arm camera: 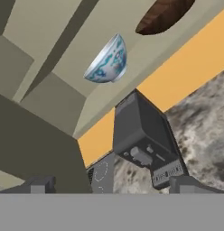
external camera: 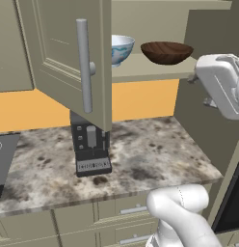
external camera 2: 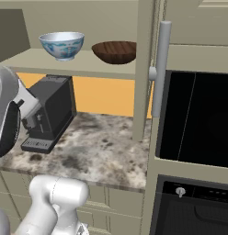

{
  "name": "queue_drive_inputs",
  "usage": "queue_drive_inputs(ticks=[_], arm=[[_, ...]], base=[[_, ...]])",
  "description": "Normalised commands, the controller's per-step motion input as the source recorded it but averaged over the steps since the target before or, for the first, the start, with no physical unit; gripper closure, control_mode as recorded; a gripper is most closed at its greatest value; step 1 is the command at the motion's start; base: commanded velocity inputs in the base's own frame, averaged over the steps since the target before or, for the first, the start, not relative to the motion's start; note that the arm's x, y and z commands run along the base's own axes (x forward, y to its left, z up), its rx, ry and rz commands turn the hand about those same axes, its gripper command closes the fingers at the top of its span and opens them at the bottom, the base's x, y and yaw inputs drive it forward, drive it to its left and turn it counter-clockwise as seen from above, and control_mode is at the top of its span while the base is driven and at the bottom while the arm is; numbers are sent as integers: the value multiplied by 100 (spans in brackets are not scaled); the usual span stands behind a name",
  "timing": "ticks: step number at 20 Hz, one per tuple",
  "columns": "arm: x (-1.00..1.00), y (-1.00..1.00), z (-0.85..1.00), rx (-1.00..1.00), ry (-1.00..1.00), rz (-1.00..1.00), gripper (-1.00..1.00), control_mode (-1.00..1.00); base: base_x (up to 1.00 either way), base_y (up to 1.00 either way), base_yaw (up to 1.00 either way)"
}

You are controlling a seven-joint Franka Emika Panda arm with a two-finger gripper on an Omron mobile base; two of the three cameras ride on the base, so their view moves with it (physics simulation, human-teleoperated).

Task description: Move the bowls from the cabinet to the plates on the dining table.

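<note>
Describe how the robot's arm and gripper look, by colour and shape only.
The arm is glossy white, built of thick rounded segments like fat tubes with smooth bulging joints. A blocky white upper link has rounded corners and a darker grey fitting at its side. In the right base view a dark, nearly black joint face sits in the white shell. The gripper ends in two small dark grey, squared finger tips. No cables or markings show.

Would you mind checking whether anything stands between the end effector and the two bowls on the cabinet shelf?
Nothing visible does. The hand view looks across open space at the blue-patterned white bowl and the wooden bowl on the shelf. The coffee machine stands lower, on the counter, and the open cabinet door hangs off to the side.
</note>
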Motion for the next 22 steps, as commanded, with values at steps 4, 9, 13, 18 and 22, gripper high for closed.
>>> queue_drive_inputs(ticks=[4,9,13,18,22], arm=[[28,25,4,4,15,6,-100,-100],[44,13,0,2,10,5,-100,-100],[61,1,0,0,0,4,-100,-100],[57,14,0,0,0,2,-100,-100],[54,24,-4,0,-2,1,-100,-100]], base=[[0,0,0],[0,0,0],[0,0,0],[0,0,0],[0,0,0]])
